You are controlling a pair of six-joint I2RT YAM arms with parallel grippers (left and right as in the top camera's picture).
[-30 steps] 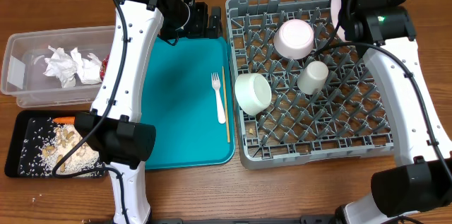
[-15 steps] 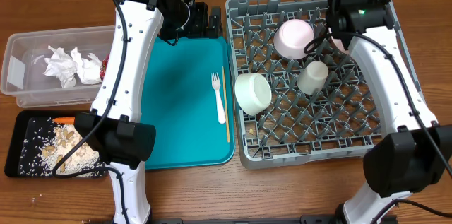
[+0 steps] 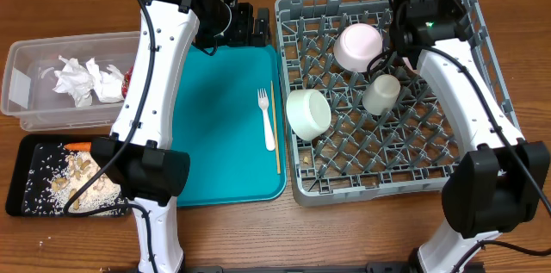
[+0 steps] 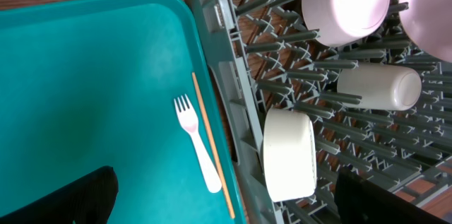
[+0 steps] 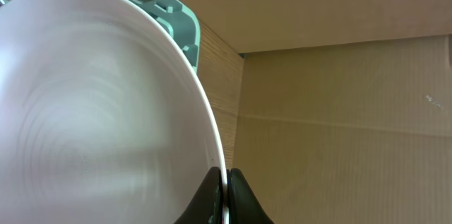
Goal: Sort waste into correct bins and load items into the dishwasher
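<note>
My right gripper (image 5: pixel 224 181) is shut on the rim of the round pale pink-white plate (image 5: pixel 99 111), held on edge over the back of the grey dish rack (image 3: pixel 448 178). In the overhead view the right arm hides the plate. In the rack lie a bowl (image 3: pixel 359 46), a second white bowl (image 3: pixel 308 114) on its side, and the small white cup (image 3: pixel 381 94). The white fork (image 3: pixel 266 118) and the wooden stick (image 3: pixel 275 127) lie on the teal tray (image 3: pixel 215 135). My left gripper (image 3: pixel 250 25) is open and empty above the tray's back edge.
The clear tub (image 3: pixel 26 92) at the left holds napkin balls (image 3: pixel 86 79) and a red wrapper (image 3: pixel 128 77). The black tray (image 3: pixel 21 178) in front of it holds beige scraps (image 3: pixel 82 170), rice (image 3: pixel 60 189) and a carrot (image 3: pixel 77 146). A cardboard wall stands behind the rack.
My right arm has swung left over the rack's back edge with the plate in its grip. The left arm and everything on the table have stayed put.
</note>
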